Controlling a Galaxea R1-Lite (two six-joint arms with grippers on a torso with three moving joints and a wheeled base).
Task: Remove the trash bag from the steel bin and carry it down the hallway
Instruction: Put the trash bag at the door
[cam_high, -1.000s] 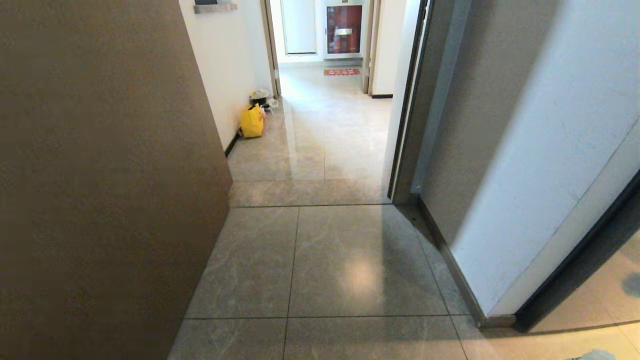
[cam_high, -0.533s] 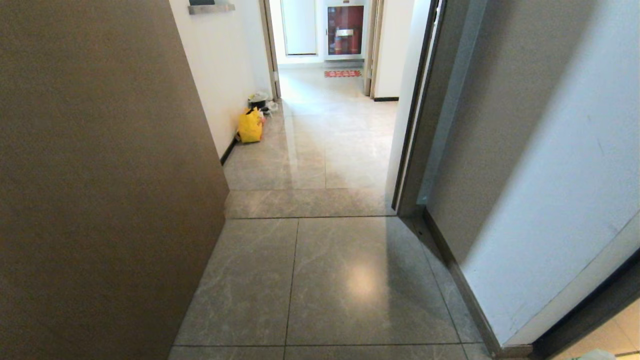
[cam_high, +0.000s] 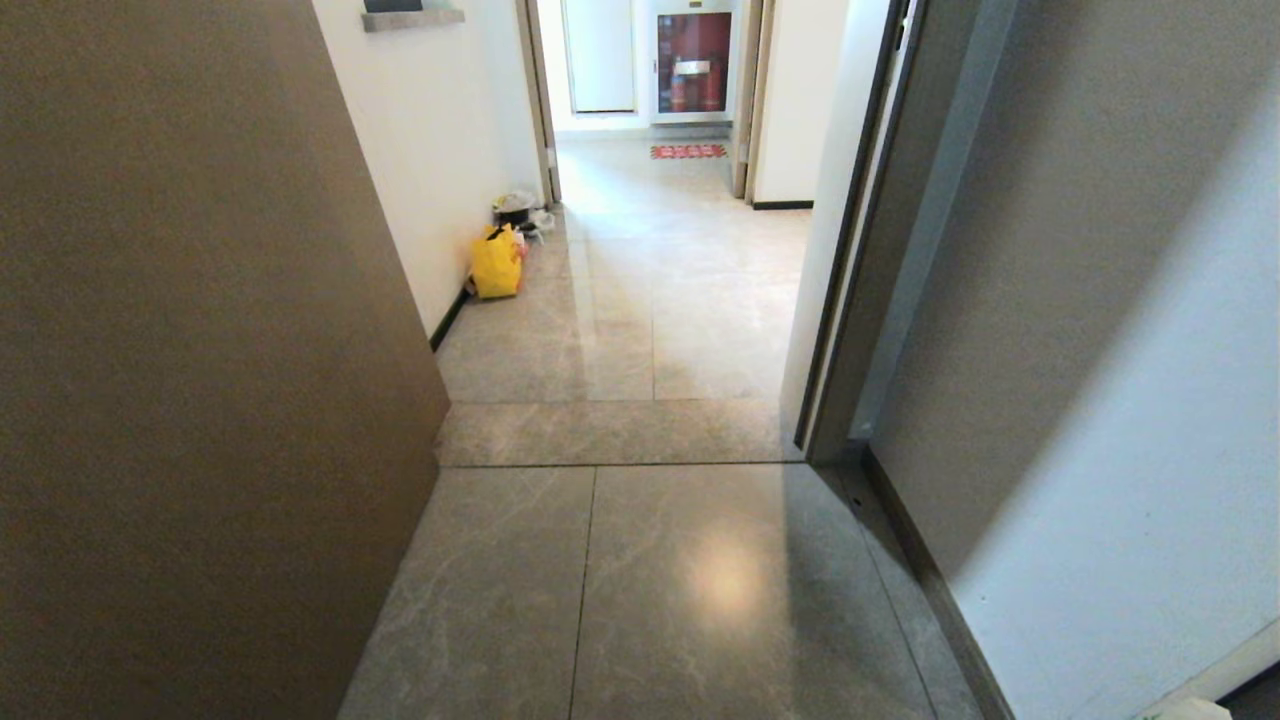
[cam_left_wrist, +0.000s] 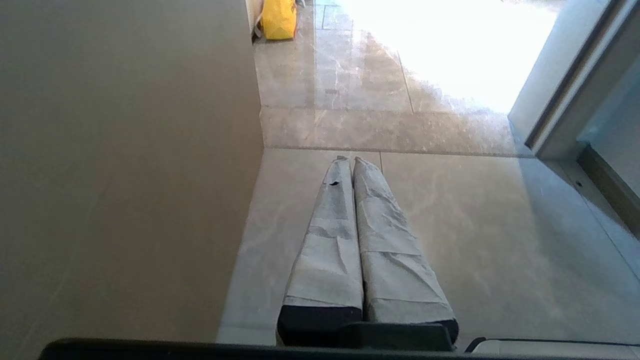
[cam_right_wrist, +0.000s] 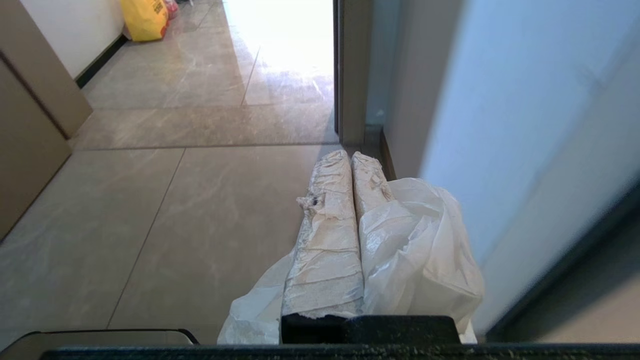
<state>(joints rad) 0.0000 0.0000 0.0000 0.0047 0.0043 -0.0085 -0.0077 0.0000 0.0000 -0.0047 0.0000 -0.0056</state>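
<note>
The trash bag (cam_right_wrist: 425, 240), thin crinkly white plastic, hangs bunched round my right gripper (cam_right_wrist: 350, 156), whose taped fingers are shut on it. A corner of the bag (cam_high: 1190, 710) peeks in at the head view's lower right edge. My left gripper (cam_left_wrist: 348, 160) is shut with nothing in it, held above the floor tiles. The hallway (cam_high: 680, 270) with glossy grey-beige tiles runs ahead through a doorway. The steel bin is out of view.
A brown door panel (cam_high: 200, 350) stands close on the left. A dark door frame (cam_high: 870, 250) and white wall (cam_high: 1130, 400) stand on the right. A yellow shopping bag (cam_high: 496, 263) and clear wrappings (cam_high: 520, 205) lie by the left hallway wall. A red mat (cam_high: 688, 151) lies far ahead.
The whole head view has shifted: the doorway threshold and yellow bag sit lower and nearer, and the right wall's end has slid out of view. The camera has moved forward.
</note>
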